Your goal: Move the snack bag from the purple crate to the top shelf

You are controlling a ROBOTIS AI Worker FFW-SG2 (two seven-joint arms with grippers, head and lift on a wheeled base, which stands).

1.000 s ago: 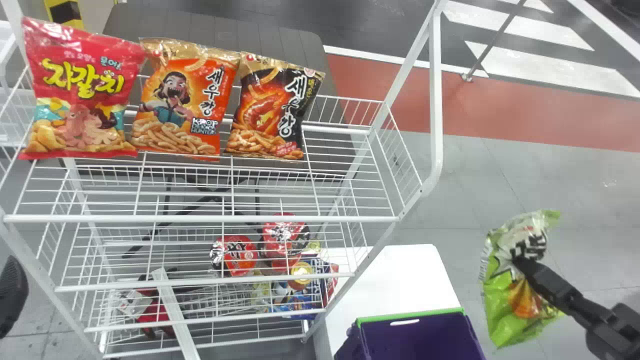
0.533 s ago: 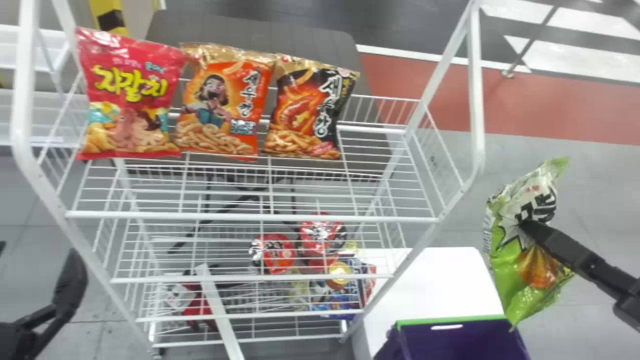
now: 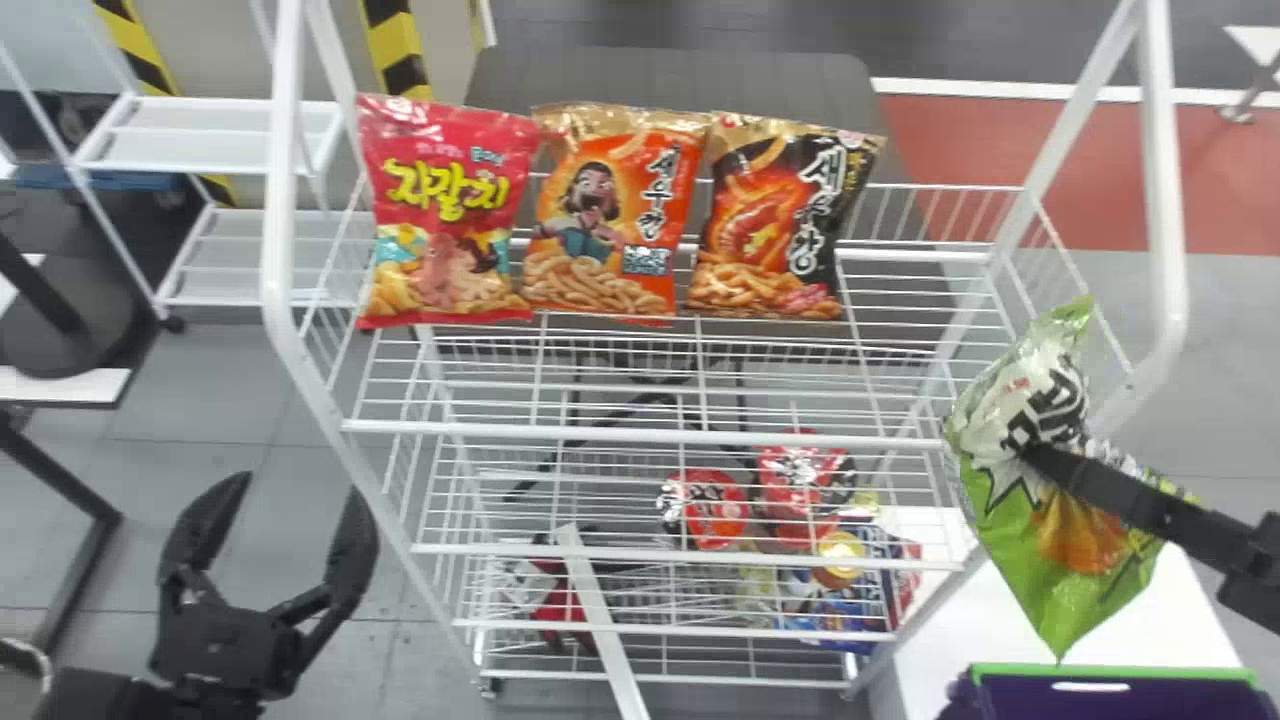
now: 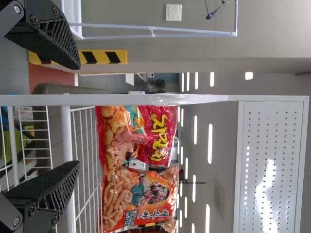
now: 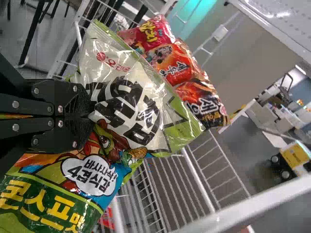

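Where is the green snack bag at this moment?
In the head view, the green snack bag is at the right, pinched in the right claw, by the right end of the top shelf and seen above the purple crate.

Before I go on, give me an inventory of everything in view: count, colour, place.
Snack bag: one, green and white, held at the rack's right end
Rack: one, white wire, centre
Shelved bags: three, red, orange, black-and-orange, along the back of the top shelf
Round packages: at least two, red, lower in the rack
Other packages: count unclear, mixed colours, beneath those
Crate: one, purple, green rim, bottom right
White surface: one, behind the crate
Table: one, dark, behind the rack
Right gripper: one, black, clamping the snack bag
Left gripper: one, black, open, lower left
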